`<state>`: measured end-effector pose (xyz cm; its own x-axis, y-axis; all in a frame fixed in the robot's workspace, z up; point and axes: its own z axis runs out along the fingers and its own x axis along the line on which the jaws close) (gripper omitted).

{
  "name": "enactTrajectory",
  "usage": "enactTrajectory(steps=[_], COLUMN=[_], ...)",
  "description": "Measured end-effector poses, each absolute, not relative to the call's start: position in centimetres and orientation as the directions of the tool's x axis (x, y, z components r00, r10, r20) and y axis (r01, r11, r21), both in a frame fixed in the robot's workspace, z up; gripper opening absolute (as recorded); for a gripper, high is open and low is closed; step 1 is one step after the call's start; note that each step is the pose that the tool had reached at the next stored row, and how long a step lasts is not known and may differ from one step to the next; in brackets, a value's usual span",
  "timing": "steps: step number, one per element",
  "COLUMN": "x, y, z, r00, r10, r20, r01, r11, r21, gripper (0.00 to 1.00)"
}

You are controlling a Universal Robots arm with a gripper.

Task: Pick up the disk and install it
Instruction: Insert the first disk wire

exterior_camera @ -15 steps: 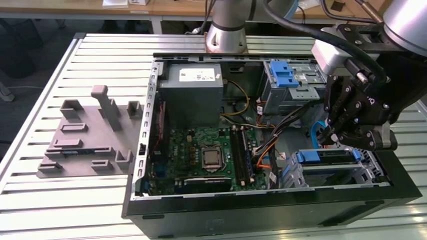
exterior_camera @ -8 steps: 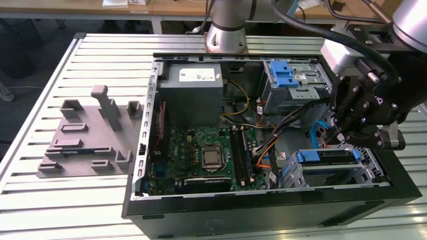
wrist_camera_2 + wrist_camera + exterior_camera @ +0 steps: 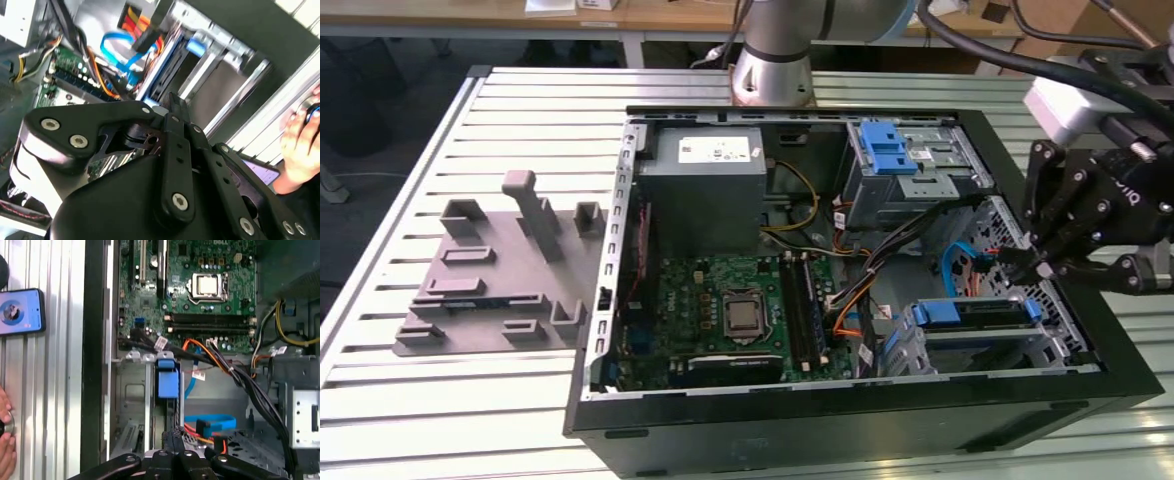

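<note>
Disk point(image 3: 970, 314) with blue bracket sits in the case's drive cage, claw point(image 3: 1041, 268) clenched empty just beside it.

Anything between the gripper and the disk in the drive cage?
Nothing visible. The gripper is close to the disk, which sits in its cage slot; the blue cable loops beside them, not between.
</note>
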<state>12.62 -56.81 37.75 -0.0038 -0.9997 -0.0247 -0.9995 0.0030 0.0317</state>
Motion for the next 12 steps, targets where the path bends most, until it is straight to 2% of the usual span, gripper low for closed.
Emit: enactTrajectory(steps=[12], x=[14.1], y=[-54.9], z=[37.3], r00=[-0.014], r10=[-1.0], r20=[-0.025], r01=[-0.999], r11=[0.013], r21=[0.032], gripper=[0.11])
